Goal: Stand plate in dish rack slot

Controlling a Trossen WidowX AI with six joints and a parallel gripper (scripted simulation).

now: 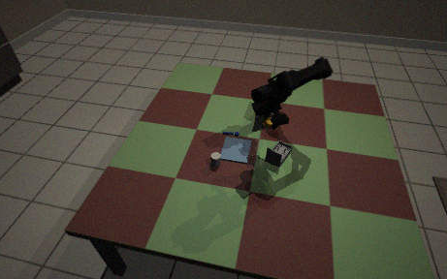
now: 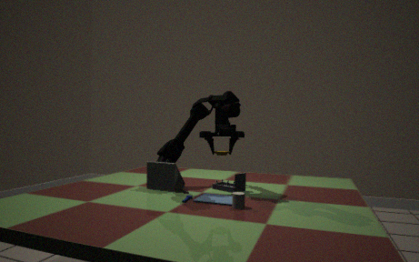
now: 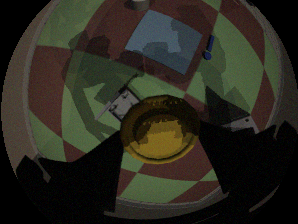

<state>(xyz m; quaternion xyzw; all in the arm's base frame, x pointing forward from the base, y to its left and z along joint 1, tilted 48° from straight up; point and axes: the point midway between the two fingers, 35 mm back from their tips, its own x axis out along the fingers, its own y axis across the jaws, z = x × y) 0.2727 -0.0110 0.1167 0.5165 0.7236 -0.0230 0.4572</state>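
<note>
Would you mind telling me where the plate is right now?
The yellow plate is clamped in the gripper, high above the table, over the dish rack in the exterior view.

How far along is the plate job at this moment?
Done: the plate is picked up, clamped in the gripper high above the table. In hand: carrying it, lying flat, toward the rack. Left: tip it upright, slot it between the rails, release and retreat.
</note>
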